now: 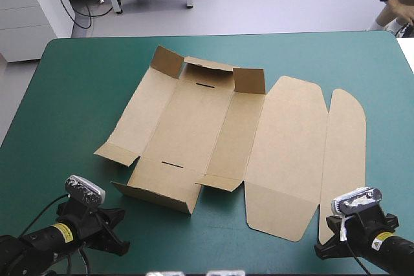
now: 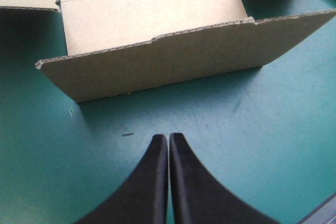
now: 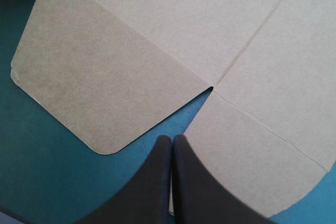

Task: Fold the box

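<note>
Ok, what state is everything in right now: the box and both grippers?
Box: unfolded sheet, mostly flat, no walls tucked.
End flaps: partly raised.
Lid: flat.
Left gripper: shut, empty, short of the near flap.
Right gripper: shut, empty, at the lid's near edge.

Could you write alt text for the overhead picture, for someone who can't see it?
A brown box lies unfolded on a teal-green table, some flaps at its far and near ends tilted up. At the near edge sit the left end effector and right end effector, gripping nothing.
</note>
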Tool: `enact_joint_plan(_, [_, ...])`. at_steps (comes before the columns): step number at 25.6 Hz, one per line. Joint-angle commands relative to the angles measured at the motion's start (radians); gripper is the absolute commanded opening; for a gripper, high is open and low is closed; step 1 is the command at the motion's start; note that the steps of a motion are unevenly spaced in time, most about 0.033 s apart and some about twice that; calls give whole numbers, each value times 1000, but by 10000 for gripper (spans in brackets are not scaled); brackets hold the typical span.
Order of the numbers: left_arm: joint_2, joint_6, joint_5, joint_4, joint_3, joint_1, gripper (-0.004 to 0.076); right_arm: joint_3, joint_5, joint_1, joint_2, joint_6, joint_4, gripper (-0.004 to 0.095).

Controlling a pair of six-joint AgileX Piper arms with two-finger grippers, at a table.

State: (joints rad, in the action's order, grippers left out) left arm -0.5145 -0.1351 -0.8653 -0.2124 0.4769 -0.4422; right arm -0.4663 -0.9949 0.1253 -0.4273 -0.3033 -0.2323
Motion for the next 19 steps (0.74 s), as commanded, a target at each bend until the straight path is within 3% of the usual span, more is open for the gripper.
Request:
enact_joint_plan(1, [-4,0,49,-24,32,-3,-8,-26,48,0,-7,-2,-7,-16])
enact_joint_plan(6, [-4,0,49,-24,32,-3,-8,-26,48,0,-7,-2,-7,-15])
enact_joint_plan(9, [-4,0,49,-24,32,-3,-8,-26,48,0,-7,-2,-7,53])
enact_joint_plan(12, [-4,0,49,-24,32,-3,-8,-28,48,0,-7,-10,-7,213])
enact_joint_plan(18, [-4,0,53,-24,32,-3,-8,-117,-33,0,-7,5,5,739])
enact_joint_plan(19, [-4,0,53,-24,32,-3,-8,-145,-58,0,-9,5,13,751])
